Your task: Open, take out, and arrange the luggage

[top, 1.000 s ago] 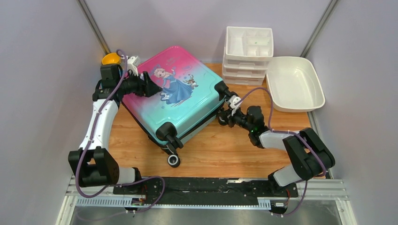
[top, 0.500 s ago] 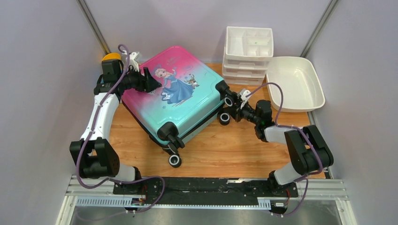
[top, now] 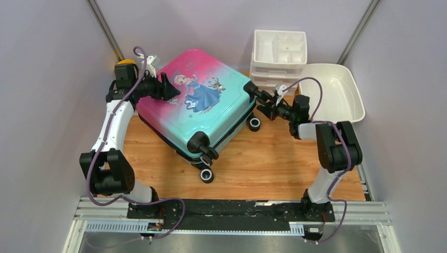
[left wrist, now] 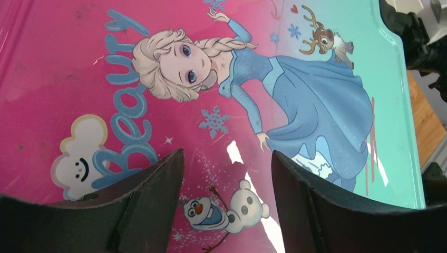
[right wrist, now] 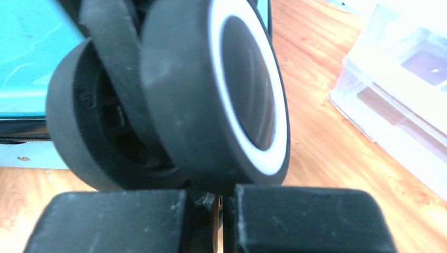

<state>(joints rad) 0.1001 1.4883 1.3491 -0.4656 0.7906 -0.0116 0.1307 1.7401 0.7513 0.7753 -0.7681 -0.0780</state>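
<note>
- The left gripper (left wrist: 226, 158) is spread wide above the pink end of the suitcase (top: 211, 113), one finger on each side of the snowman print. I cannot tell whether they touch the shell.
- The right gripper (right wrist: 221, 194) is pinched to a thin slit, its tips hard up against a black wheel (right wrist: 248, 89) at the suitcase's far right corner.
- The suitcase lies closed, picture side up, aslant on the wooden table (top: 274, 163).
- A white drawer unit (top: 279, 52) and a white basin (top: 337, 95) stand at its far right.

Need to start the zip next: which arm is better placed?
Probably right: right claw sits at a corner wheel of the luggage, beside the zip seam; left claw hovers open over the printed lid.
</note>
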